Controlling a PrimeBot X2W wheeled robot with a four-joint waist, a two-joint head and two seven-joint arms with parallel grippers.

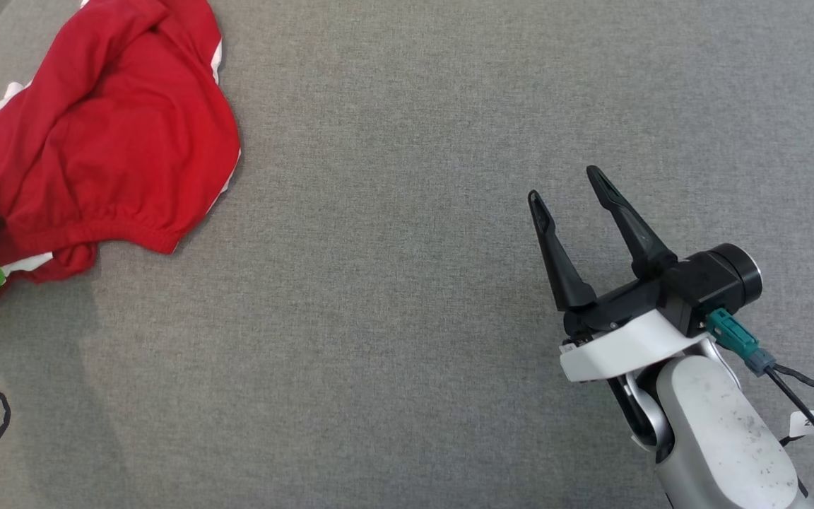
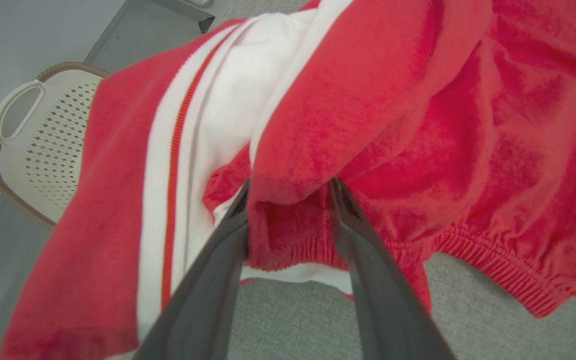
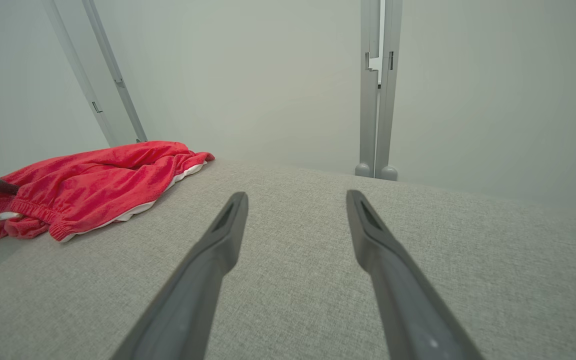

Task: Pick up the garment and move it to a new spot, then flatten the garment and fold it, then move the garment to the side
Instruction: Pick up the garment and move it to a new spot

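Two risks stand out. The red garment [image 1: 110, 134] lies bunched at the far left corner of the grey cloth-covered table [image 1: 393, 297], with part of it close to the edge. The left gripper [image 2: 290, 200] straddles one thick fold near the elastic hem, fingers apart with cloth between them; whether they pinch it yet I cannot tell. If the hold takes only a thin outer layer, the fold may slip out on lifting, or the loose bulk could drag off the edge toward the pale basket [image 2: 48, 145] below. The right gripper [image 1: 564, 187] hangs wide apart and empty over bare table, too far away to help.
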